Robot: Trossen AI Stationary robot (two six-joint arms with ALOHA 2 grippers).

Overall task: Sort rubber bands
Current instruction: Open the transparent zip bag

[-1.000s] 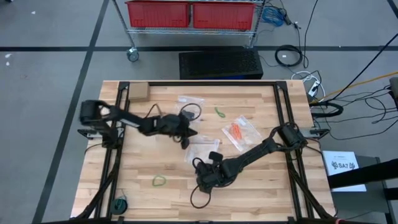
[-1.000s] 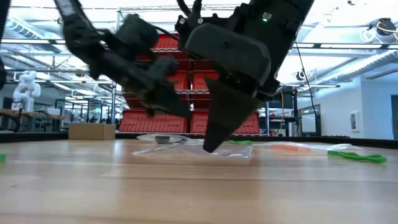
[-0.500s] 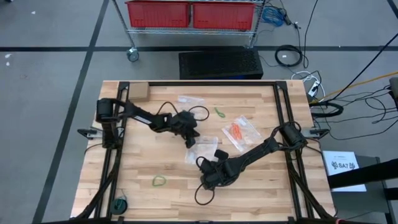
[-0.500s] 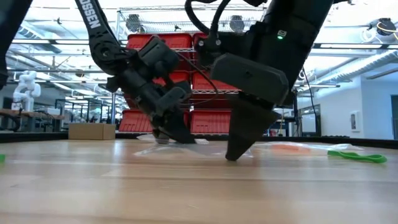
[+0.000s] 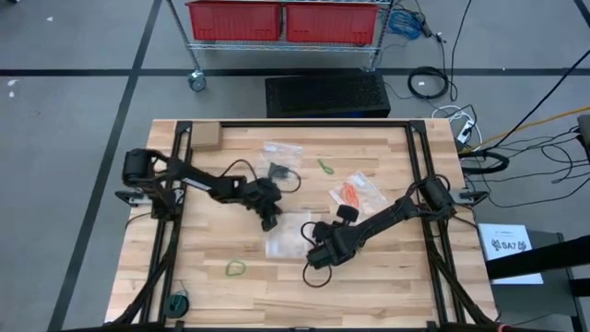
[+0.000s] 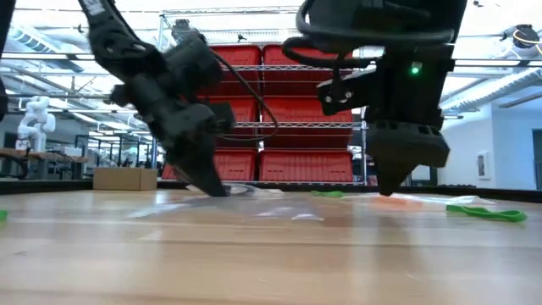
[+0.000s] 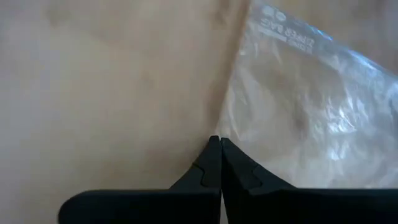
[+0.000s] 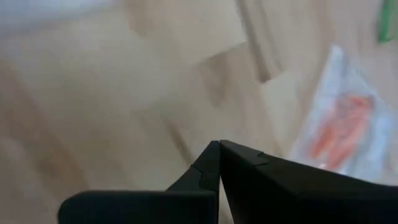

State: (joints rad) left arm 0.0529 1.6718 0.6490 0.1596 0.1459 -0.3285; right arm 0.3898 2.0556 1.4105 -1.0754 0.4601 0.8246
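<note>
A clear zip bag [image 5: 288, 236] lies flat at the table's middle. My left gripper [image 5: 270, 222] is shut, its tip at that bag's left edge [image 7: 292, 118]. My right gripper [image 5: 312, 237] is shut and points steeply down by the bag's right edge [image 6: 389, 192]. Orange rubber bands lie in a second bag [image 5: 350, 195], which also shows in the right wrist view [image 8: 345, 130]. Black bands lie in a third bag [image 5: 279, 171]. One loose green band [image 5: 325, 166] lies at the far middle, another [image 5: 236, 268] near the front left. My left gripper sets its shut fingertips [image 7: 211, 152] on the clear bag's edge [image 7: 235, 127], slanting down from the table's left side. The bag lies flat on the wood. My right gripper is near the tabletop; whether it touches the bag or the wood, I cannot tell.
A small cardboard box [image 5: 205, 136] sits at the far left corner, and a green roll [image 5: 177, 302] at the near left corner. The bag [image 5: 282, 148] of black bands lies at the far middle. Black frame rails [image 5: 417, 157] run along both table sides.
My left gripper reached toward the table's right, then drew back left and nearer, tipping down more steeply. The clear bag has slid toward the near left. My right gripper has moved toward the far right and tipped from slanting to nearly upright. Both stayed shut.
</note>
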